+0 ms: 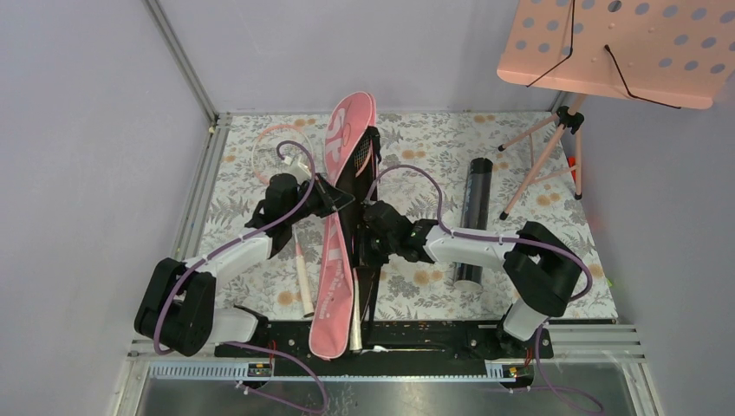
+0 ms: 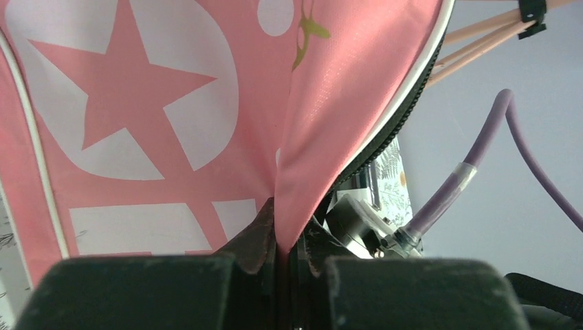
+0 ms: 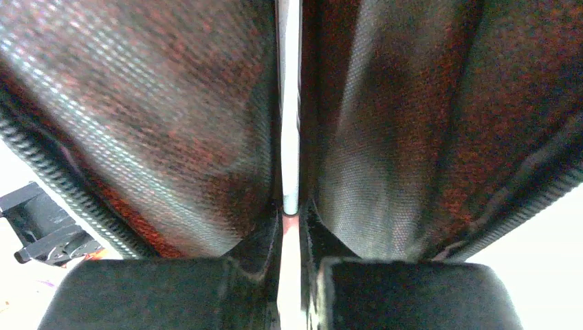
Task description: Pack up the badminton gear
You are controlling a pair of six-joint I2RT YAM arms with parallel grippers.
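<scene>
The pink "SPORT" cover [image 1: 341, 217] lies in the middle of the table, its zip side spread open. My left gripper [image 1: 335, 201] is shut on a fold of the cover's pink flap [image 2: 323, 124]; in the left wrist view the left gripper [image 2: 287, 230] pinches the fabric. My right gripper [image 1: 371, 229] reaches into the opening, and in the right wrist view it [image 3: 290, 220] is shut on a racket's thin shaft [image 3: 290, 124] between dark lining. That racket's white handle [image 1: 355, 321] sticks out at the near end. A second racket [image 1: 299, 260] lies left of the cover. No shuttlecocks show.
A long black tube [image 1: 474, 221] lies on the floral cloth right of the cover. The pink perforated music stand [image 1: 620, 48] on tripod legs [image 1: 542, 165] stands at the back right. A metal frame post [image 1: 186, 65] runs along the back left.
</scene>
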